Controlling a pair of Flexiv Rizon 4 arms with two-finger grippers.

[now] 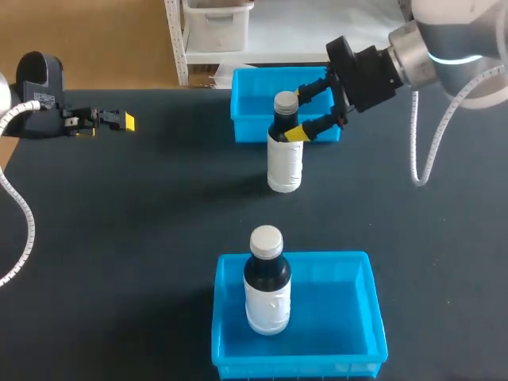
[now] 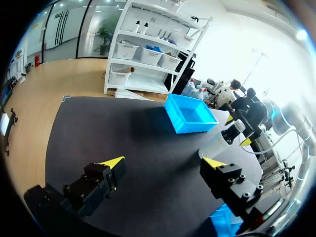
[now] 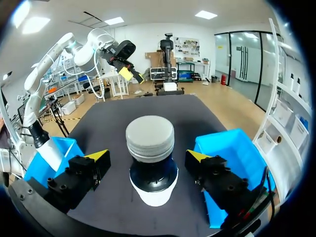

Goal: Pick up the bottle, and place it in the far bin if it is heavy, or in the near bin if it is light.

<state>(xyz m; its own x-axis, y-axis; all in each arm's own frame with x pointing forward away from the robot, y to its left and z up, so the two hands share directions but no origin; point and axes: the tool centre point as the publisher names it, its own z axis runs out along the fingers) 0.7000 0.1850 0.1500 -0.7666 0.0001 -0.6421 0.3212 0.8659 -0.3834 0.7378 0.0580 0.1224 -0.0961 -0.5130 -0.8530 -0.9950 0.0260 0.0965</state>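
A bottle with a white label, dark neck and grey cap stands upright on the dark table, just in front of the far blue bin. My right gripper is open, one yellow tip on each side of the bottle's neck, with gaps showing. From the right wrist the bottle stands between the spread fingers of the right gripper. My left gripper hovers open at the far left, away from everything; from its wrist the left gripper has only table ahead, and the bottle is farther off.
The near blue bin holds a second upright bottle of the same kind. Bare dark table lies between the two bins and all along the left. The far bin looks empty.
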